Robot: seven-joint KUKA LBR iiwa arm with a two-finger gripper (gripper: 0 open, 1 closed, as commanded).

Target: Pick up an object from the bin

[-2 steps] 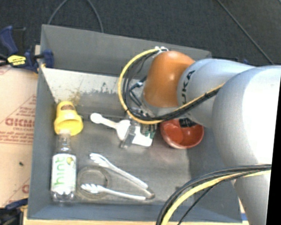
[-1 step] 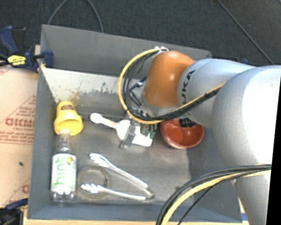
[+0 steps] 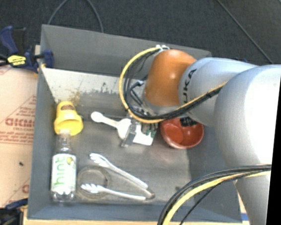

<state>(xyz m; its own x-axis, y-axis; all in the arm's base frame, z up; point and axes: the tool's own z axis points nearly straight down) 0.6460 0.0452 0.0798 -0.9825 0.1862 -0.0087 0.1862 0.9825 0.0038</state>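
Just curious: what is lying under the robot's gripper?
A white utensil reaches under the gripper, its far end covered. Beside it, a red bowl is partly hidden by the arm.

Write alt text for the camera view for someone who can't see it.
The robot's gripper hangs over the middle of a grey metal bin, at the wide end of a white plastic utensil, with a red bowl beside it. A yellow cup-like object, a clear water bottle and clear plastic tongs lie toward the view's left and bottom.
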